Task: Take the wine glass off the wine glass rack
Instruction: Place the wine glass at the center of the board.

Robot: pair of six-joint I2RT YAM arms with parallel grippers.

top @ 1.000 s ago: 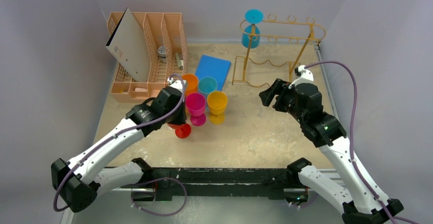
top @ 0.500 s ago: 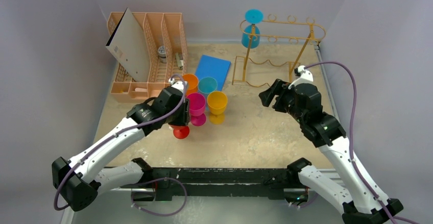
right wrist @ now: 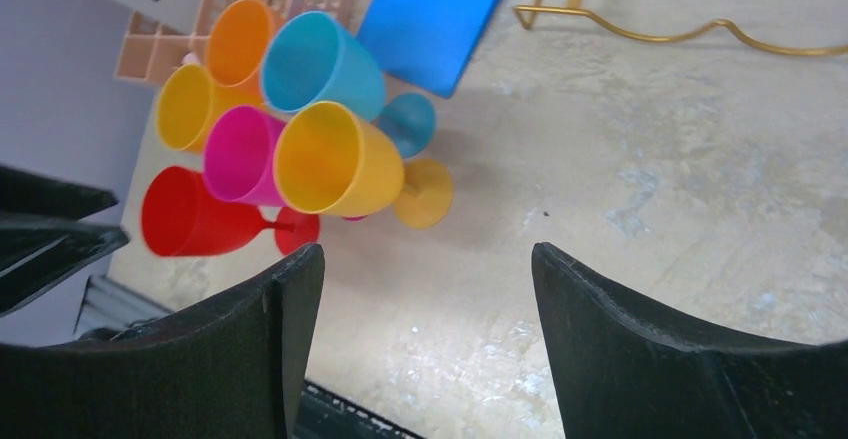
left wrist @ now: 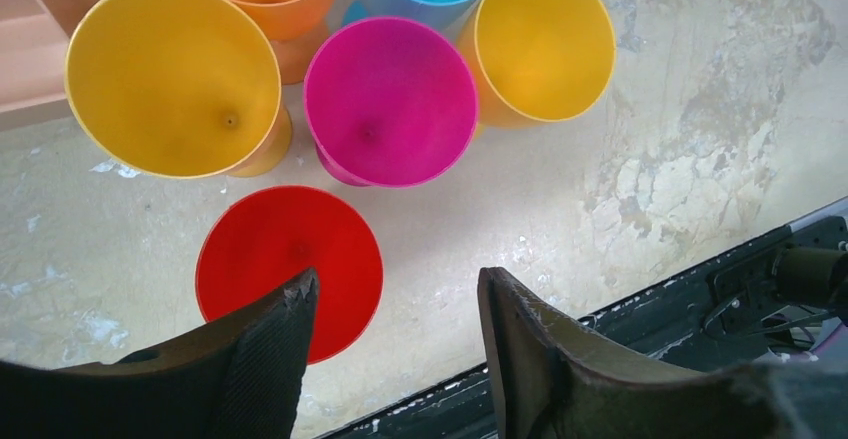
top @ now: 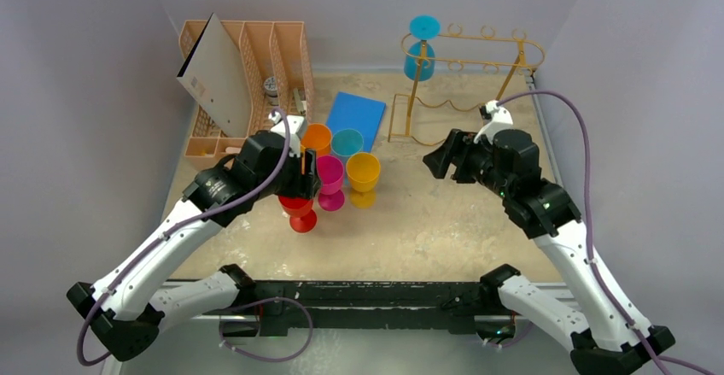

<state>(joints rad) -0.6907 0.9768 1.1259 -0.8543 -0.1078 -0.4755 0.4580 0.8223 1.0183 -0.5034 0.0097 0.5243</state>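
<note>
The gold wire wine glass rack [top: 475,51] stands at the back right. A blue wine glass [top: 420,53] hangs upside down from its left end. My right gripper [top: 439,160] hovers open and empty in front of the rack, apart from it; the right wrist view shows its gripper [right wrist: 428,255] over bare table, with the rack's wavy lower bar [right wrist: 680,34] at the top. My left gripper [left wrist: 397,284] is open just above a red glass [left wrist: 290,269] that stands upright on the table, with one finger over its rim.
Orange [top: 318,138], teal [top: 347,144], magenta [top: 328,174] and yellow [top: 363,172] glasses cluster mid-table beside the red glass [top: 299,213]. A blue flat pad [top: 356,117] lies behind them. A peach slotted organizer [top: 248,76] holding a grey board [top: 213,74] fills the back left.
My left gripper has opened, let go of the red glass and lifted almost straight up. The right gripper has shifted slightly left and toward the back.
</note>
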